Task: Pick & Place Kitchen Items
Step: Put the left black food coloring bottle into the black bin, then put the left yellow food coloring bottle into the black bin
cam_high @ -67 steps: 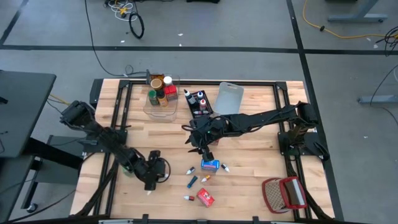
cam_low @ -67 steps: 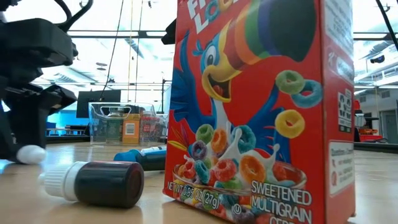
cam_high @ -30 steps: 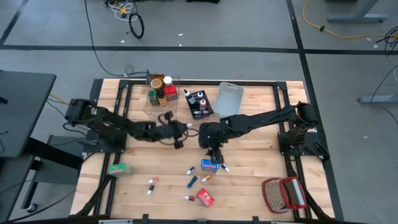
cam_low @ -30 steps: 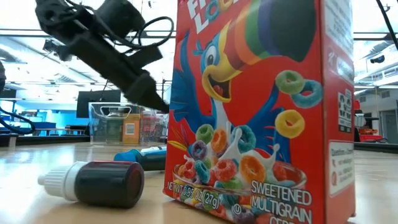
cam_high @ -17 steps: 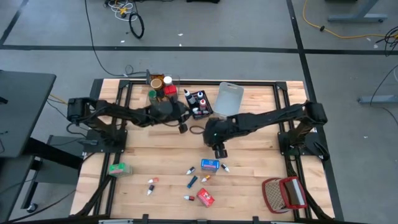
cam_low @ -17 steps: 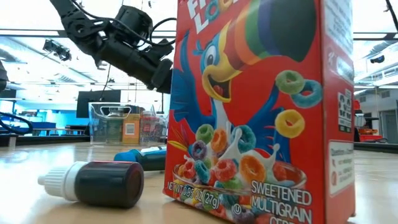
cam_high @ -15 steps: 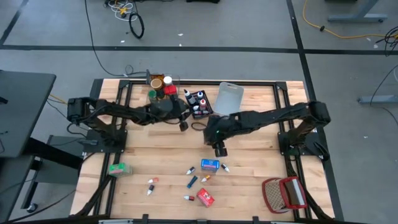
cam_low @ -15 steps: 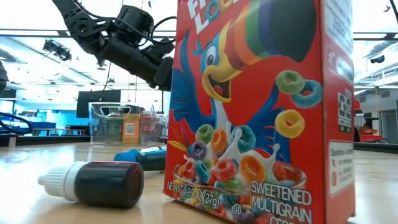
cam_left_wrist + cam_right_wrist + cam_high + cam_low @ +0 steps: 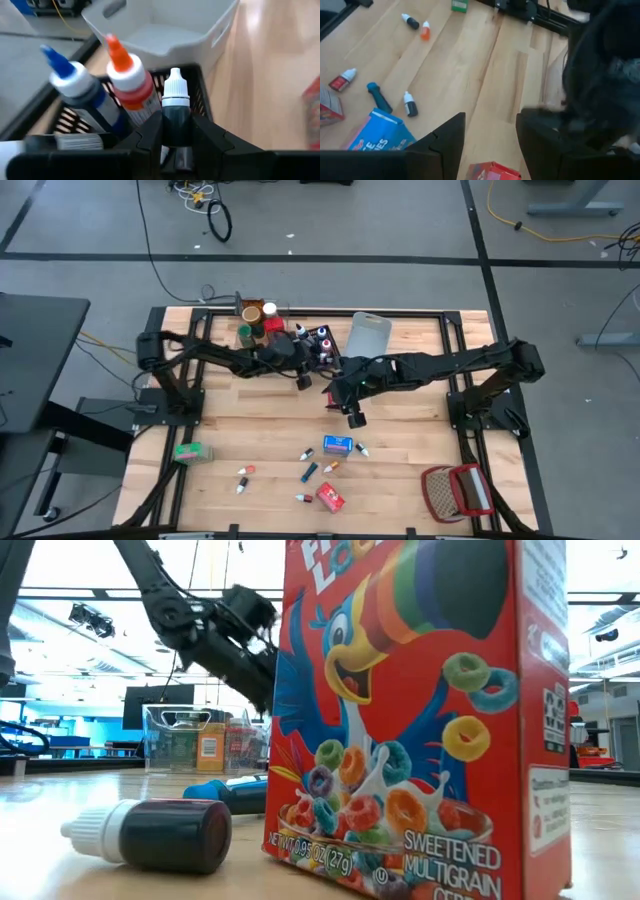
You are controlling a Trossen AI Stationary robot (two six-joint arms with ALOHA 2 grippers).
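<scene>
**Left gripper holding a small dark tube over the black bin**

The left gripper [image 9: 176,131] is reaching over the back of the wooden table [image 9: 400,450], and its two dark fingers [image 9: 150,132] are pressing narrowly on either side of a tiny dark food-colouring tube with a white cap [image 9: 176,107], which is standing upright between them. In the left wrist view the tube is sitting just in front of the black slotted bin [image 9: 197,95], where a blue-capped bottle [image 9: 80,92] and an orange-capped bottle with a red band [image 9: 131,82] are leaning side by side. Beyond the black bin the pale grey-blue plastic bin [image 9: 165,30] is lying with nothing showing inside it. From above, the left gripper [image 9: 303,379] is hanging just beside the black bin [image 9: 318,345], and the clear bin of jars and cans [image 9: 258,330] is sitting to that bin's other side.

The right gripper [image 9: 352,418] is hovering near the middle of the table, its jaws standing partly apart around nothing, as the right wrist view is showing bare wood between them. Below it a blue box [image 9: 338,445] is lying on the table, with small tubes scattered nearby, a red cereal box [image 9: 331,499] near the front edge and a green box [image 9: 187,450] far off at the left arm's side. The red-and-white wire basket [image 9: 458,492] is resting at the front right corner.
</scene>
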